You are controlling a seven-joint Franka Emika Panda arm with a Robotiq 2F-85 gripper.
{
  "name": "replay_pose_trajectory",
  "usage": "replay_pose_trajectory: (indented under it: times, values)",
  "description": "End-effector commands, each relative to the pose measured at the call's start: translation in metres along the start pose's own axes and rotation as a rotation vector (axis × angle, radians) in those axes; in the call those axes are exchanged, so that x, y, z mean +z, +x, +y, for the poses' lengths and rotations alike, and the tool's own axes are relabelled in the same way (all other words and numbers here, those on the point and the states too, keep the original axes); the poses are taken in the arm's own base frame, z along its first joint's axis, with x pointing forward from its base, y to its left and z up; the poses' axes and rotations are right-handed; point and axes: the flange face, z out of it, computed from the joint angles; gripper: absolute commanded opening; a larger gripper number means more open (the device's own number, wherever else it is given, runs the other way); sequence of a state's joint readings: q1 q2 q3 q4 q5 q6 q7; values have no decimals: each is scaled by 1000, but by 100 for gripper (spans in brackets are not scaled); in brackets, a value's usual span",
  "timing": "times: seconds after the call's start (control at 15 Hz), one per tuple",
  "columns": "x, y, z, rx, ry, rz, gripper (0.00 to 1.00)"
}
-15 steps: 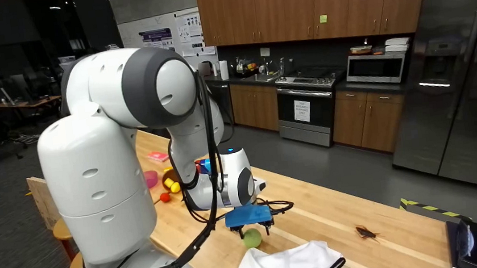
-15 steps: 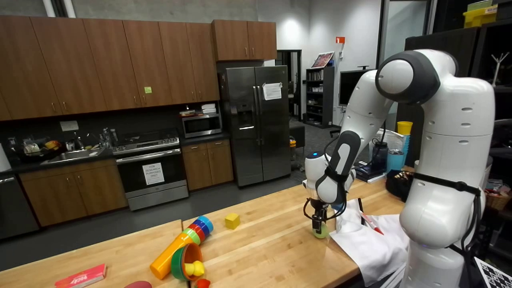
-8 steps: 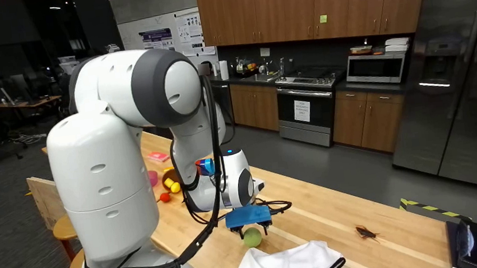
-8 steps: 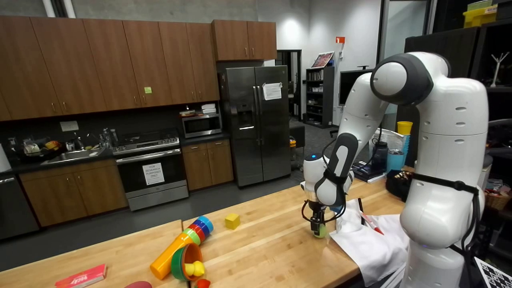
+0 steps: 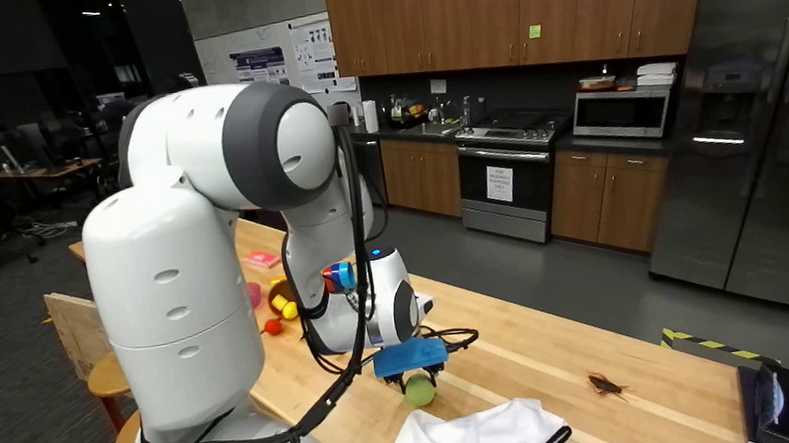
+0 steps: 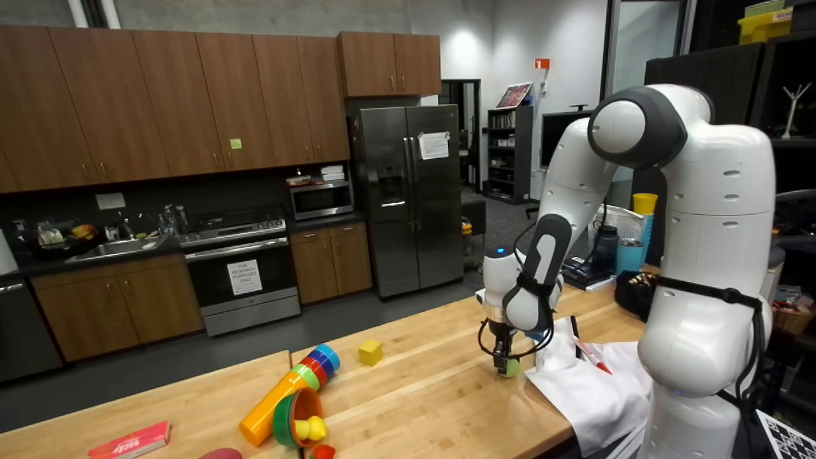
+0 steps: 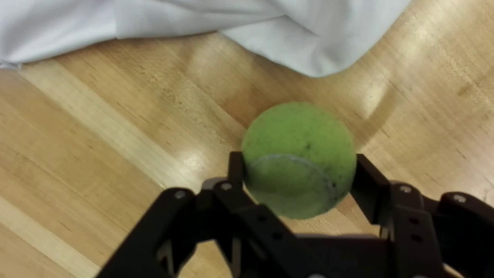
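Green tennis ball (image 7: 299, 160): wrist view, right of centre | gripper (image 7: 299, 172): part-closed, pinches the ball from both sides | white cloth (image 7: 332, 34): top of wrist view, near ball, apart | yellow cube (image 6: 370, 352): lower middle of an exterior view | wooden table (image 6: 433, 382): lower part, both exterior views

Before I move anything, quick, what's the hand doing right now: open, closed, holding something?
Hand: closed, gripping the green tennis ball from both sides.
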State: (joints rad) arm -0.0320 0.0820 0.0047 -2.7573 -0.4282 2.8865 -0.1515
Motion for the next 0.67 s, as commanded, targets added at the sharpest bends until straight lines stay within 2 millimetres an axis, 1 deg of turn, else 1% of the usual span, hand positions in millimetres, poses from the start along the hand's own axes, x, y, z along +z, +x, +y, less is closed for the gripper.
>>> replay_pose_trajectory:
  times: [0.0,0.2,0.33,0.47,0.6]
  values:
    - [3,-3,0,-25,5,14,42]
    - [3,-2,-6,-44,10,7,42]
    - [1,3,-11,-65,9,17,42]
    - [-4,11,-23,-78,8,38,42]
    - [-11,19,-44,-129,-8,65,42]
